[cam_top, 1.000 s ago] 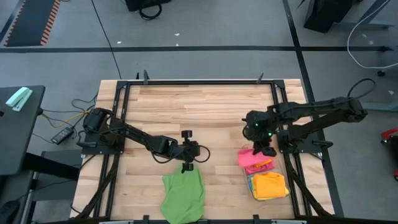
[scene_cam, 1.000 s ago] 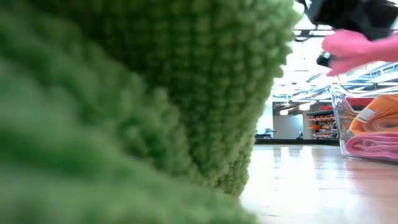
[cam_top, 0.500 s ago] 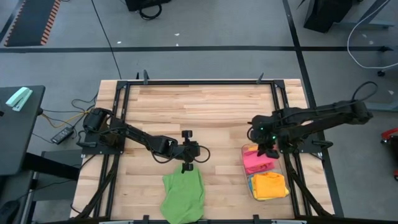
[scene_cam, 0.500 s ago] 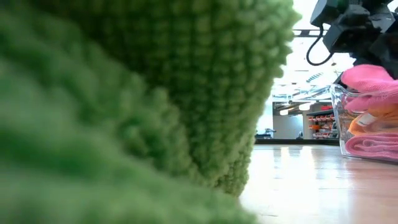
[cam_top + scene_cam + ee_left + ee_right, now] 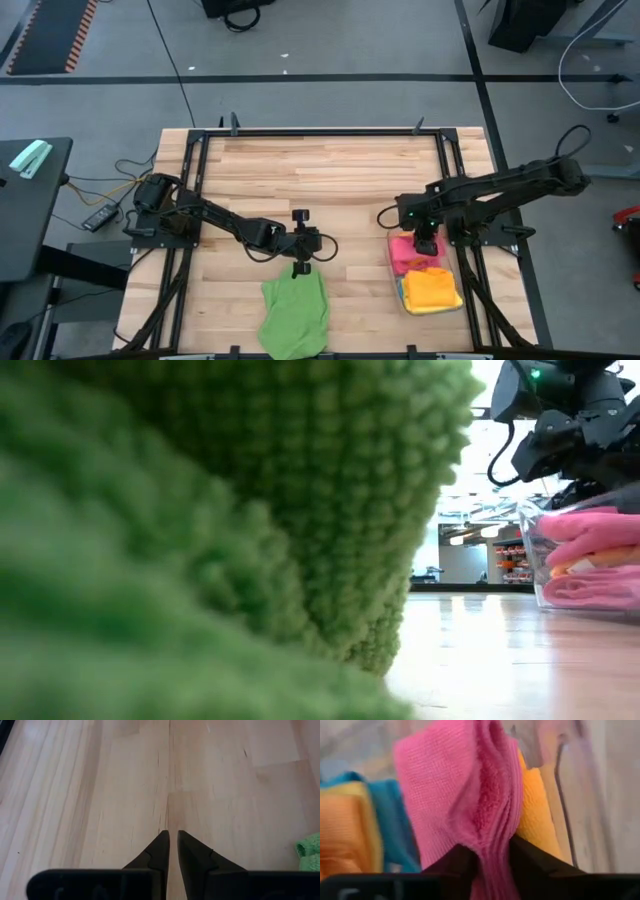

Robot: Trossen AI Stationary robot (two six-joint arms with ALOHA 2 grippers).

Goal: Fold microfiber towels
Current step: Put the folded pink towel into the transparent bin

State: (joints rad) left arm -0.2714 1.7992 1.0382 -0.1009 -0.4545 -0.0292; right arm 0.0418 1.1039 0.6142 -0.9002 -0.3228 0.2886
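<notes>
Pink folded microfiber towel [image 5: 470, 815] sits between the dark fingers [image 5: 455, 865] of the right gripper [image 5: 424, 246]; they flank its fold on both sides, jaws part open, and whether they pinch it or merely straddle it I cannot tell. That gripper is at the far end of the clear rectangular plastic bin [image 5: 394, 272] near the table's right edge. The bin holds the pink towel at its far end and an orange folded towel [image 5: 432, 290] nearer the front, with blue cloth [image 5: 395, 830] showing beside them in the right wrist view. Well apart, the left gripper [image 5: 301, 266] hovers over bare wooden table [image 5: 125, 780], jaws nearly closed and holding nothing, just beyond the far edge of the rumpled green microfiber towel [image 5: 296, 314] lying at the table's front.
</notes>
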